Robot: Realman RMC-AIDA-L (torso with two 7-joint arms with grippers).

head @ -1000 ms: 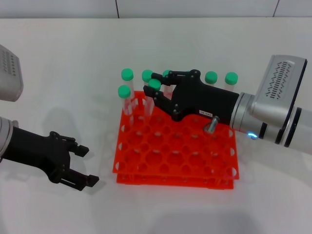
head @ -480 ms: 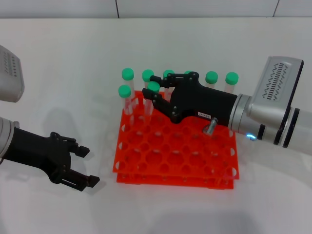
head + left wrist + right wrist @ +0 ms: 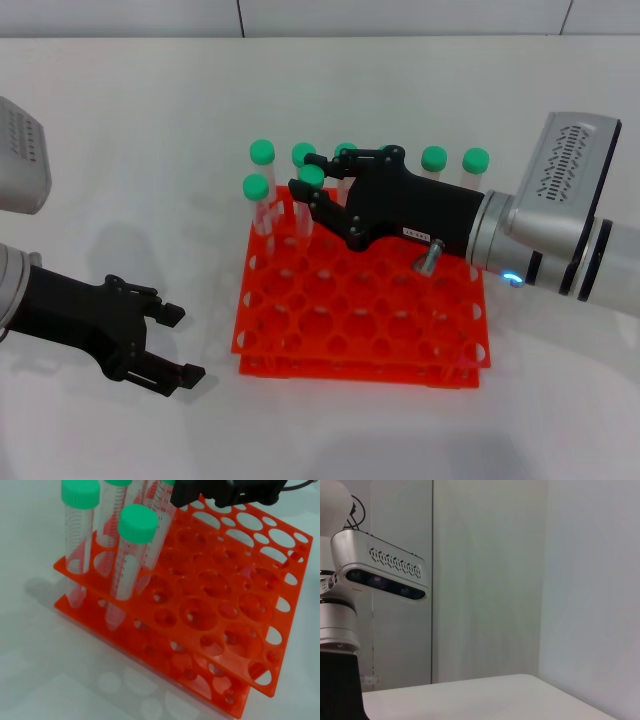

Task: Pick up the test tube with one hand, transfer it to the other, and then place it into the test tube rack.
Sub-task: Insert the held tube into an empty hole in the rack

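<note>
The right gripper (image 3: 318, 192) reaches over the far left part of the rack (image 3: 360, 340), its fingers closed around the tube (image 3: 310, 185) just under the green cap. The tube stands nearly upright, its lower end down in a hole in the second row from the back, beside another tube (image 3: 256, 195) at the rack's left edge. A white label shows on the gripper's black body, and a silver-grey ribbed arm (image 3: 560, 215) carries it in from the right.

In the left wrist view the gripper (image 3: 225, 490) shows at the far edge of the rack (image 3: 210, 630). The capped tube nearest that camera (image 3: 131, 555) sits through both tiers of the rack, with further tubes (image 3: 80, 525) beside and behind it.

More green-capped tubes (image 3: 452, 160) stand in a line along the rack's back row.

The left gripper (image 3: 170, 345) hangs low over the white table (image 3: 150, 120), well apart from the rack on its left side, fingers spread and holding nothing.

The right wrist view shows only a wall, part of the other arm (image 3: 380, 572) and the white table top.
</note>
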